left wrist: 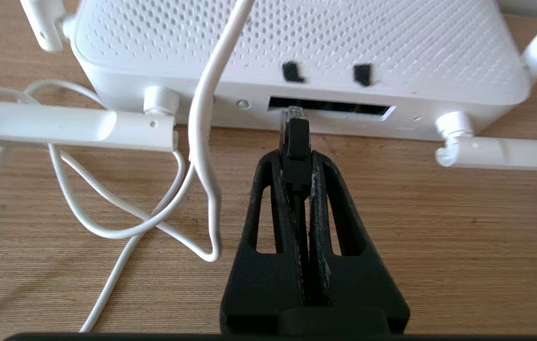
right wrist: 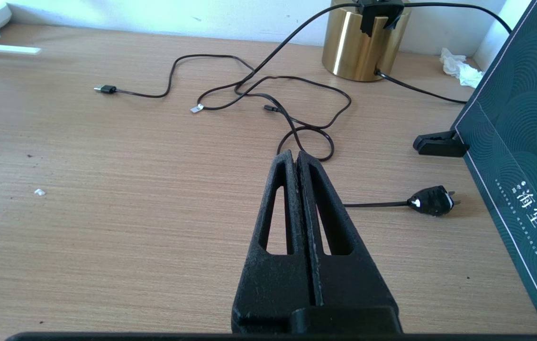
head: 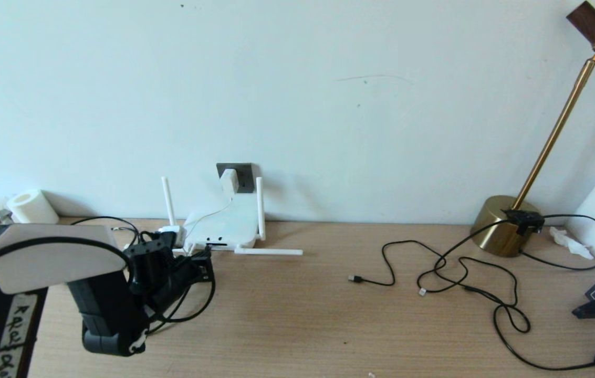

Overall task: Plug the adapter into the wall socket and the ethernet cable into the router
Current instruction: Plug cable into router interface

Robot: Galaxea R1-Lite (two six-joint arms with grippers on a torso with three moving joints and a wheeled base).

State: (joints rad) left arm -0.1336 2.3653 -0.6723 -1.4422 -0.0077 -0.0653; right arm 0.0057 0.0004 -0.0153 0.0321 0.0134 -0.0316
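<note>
1. Our left gripper (left wrist: 296, 156) is clamped on the ethernet cable (left wrist: 295, 137), pinching the black connector boot between its fingertips. The clear clip end sticks out ahead, aimed at the port slot.
2. The connector tip sits right at the mouth of the dark port slot (left wrist: 332, 106) on the router (left wrist: 296, 42), near the slot's left end. It doesn't look seated yet; we can't tell whether the tip has entered.
3. The router lies flat on the desk (head: 329, 315) against the wall. Two antennas are up and two lie flat along the desk. Its thin white cord (left wrist: 202, 156) loops just beside our gripper, not touching it.
4. The adapter (head: 229, 180) is already in the socket (head: 242, 173) on the wall behind the router. We judge that half done.
5. Left to do: push the connector home into the port, then release.
6. Our right gripper (right wrist: 295, 158) is parked over bare desk with its fingers pressed together, holding nothing. It's well apart from the router, near the lamp (head: 502, 226) and its loose black cords (right wrist: 268, 90).
</note>
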